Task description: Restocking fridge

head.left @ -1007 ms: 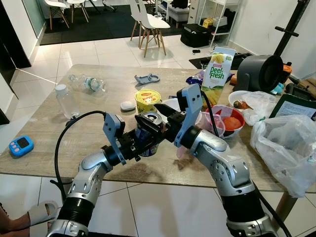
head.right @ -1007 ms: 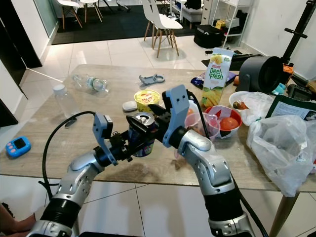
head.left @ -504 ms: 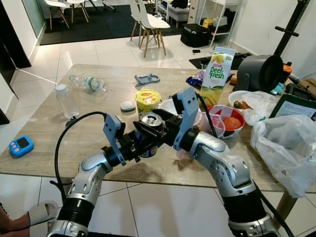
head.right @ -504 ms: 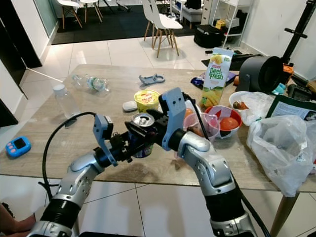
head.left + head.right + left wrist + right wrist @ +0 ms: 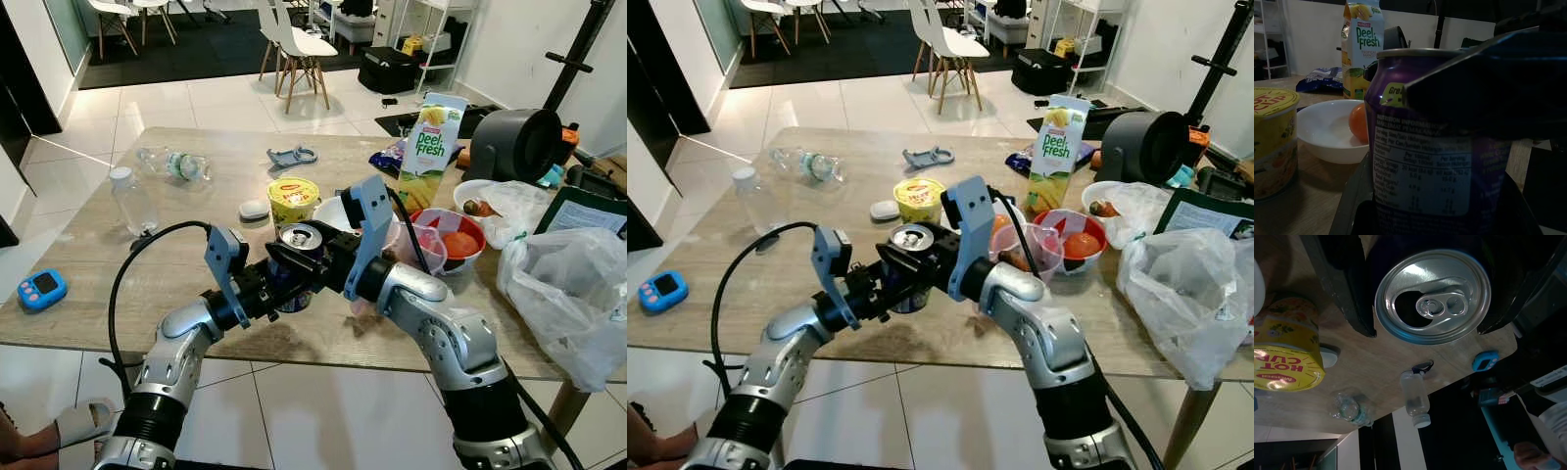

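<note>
A purple drink can (image 5: 300, 238) with a silver opened top (image 5: 1433, 294) hangs upright just above the near part of the wooden table (image 5: 118, 294). My left gripper (image 5: 282, 284) comes in from the left and is shut on the can's lower body (image 5: 1435, 161). From the right, my right gripper (image 5: 300, 255) reaches over it. The right gripper's black fingers (image 5: 1347, 289) press against both sides of the can's rim. In the left wrist view a dark finger of the right gripper crosses the can's upper part.
Behind the can stand a yellow cup noodle (image 5: 294, 199), a white bowl (image 5: 335, 210) and a Peel Fresh juice carton (image 5: 431, 147). A pink bowl of tomatoes (image 5: 449, 241) and plastic bags (image 5: 573, 294) lie to the right. Clear bottles (image 5: 130, 201) sit at left.
The right gripper has barely moved and its fingers are still at the can's rim. The can has stayed in about the same place. The left arm has barely moved.
</note>
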Motion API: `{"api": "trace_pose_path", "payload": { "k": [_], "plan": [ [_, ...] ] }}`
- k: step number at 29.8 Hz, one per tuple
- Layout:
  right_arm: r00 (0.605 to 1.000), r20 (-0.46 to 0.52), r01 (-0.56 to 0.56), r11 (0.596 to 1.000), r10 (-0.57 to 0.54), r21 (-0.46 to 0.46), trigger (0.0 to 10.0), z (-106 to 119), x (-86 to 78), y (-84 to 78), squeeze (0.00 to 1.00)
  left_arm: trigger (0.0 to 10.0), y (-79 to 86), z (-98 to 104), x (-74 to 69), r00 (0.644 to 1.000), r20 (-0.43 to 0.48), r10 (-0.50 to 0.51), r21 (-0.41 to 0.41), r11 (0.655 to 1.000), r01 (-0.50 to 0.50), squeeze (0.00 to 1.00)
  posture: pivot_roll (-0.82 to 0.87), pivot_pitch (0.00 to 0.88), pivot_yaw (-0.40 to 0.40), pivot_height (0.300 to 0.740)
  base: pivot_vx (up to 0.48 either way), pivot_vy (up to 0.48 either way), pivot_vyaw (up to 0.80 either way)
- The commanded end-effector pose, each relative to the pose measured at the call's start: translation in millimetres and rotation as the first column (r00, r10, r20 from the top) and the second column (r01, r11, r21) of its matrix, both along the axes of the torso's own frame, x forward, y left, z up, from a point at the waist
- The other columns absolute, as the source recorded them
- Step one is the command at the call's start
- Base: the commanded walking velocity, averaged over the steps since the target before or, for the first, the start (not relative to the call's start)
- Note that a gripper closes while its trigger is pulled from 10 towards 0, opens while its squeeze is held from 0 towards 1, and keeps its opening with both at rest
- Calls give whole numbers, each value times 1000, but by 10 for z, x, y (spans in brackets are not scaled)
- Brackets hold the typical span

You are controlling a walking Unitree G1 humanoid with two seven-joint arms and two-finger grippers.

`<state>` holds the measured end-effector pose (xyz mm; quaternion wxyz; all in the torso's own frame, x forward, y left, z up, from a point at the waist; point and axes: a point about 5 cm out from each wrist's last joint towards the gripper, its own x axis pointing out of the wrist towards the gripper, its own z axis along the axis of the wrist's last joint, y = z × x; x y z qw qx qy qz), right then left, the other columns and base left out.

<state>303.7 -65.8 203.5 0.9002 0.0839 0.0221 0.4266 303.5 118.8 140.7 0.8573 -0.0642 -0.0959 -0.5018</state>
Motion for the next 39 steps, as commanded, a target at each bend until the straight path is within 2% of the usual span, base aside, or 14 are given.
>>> {"api": "trace_pose_path", "payload": {
  "k": [1,6,7,8,9,13,14,15,24,32,39],
  "plan": [
    [1000,-12,16,999,-15,36,10000,26,-6,-56,0,10000,-7,11,-7,1000,10,-13,0,1000,13,0,77,18,3,740,0,0,0],
    [1000,-13,14,999,-14,40,10000,30,-7,-55,0,10000,-12,18,1,1000,9,-8,0,1000,8,0,78,17,2,740,0,0,0],
    [1000,-13,13,999,-13,40,10000,31,-8,-55,0,10000,-15,23,-1,1000,6,-15,-4,1000,15,47,76,19,4,740,0,0,0],
    [1000,-13,13,999,-13,40,10000,31,-8,-55,0,10000,-15,23,-1,1000,6,-15,-4,1000,15,47,76,19,4,740,0,0,0],
    [1000,-13,13,999,-12,39,10000,29,-9,-54,0,10000,-17,29,-3,1000,2,-20,-9,1000,20,1000,77,17,3,740,0,0,0],
    [1000,-13,11,999,-11,39,10000,30,-10,-53,0,10000,-17,52,6,1000,12,-8,-7,1000,8,1000,77,17,3,740,0,0,0],
    [1000,-13,10,999,-9,39,10000,29,-11,-53,0,10000,-14,62,15,1000,17,-1,-6,1000,1,216,78,14,3,740,0,0,0],
    [1000,-13,8,999,-8,38,10000,27,-13,-51,0,10000,-7,69,22,1000,19,4,-5,1000,-3,0,78,13,3,740,0,0,0],
    [1000,0,-8,1000,8,17,10000,10,-34,-34,0,10000,5,117,35,999,32,8,-6,1000,-8,0,79,12,4,740,0,0,0],
    [999,13,-34,999,34,-30,10000,-60,-74,11,0,10000,-94,250,-3,996,67,-54,-29,998,56,0,78,13,5,740,0,0,0],
    [999,13,-28,999,29,-34,10000,-70,-68,9,0,10000,-110,262,-12,996,70,-57,-28,998,59,0,79,15,5,740,0,0,0]
  ]
}}
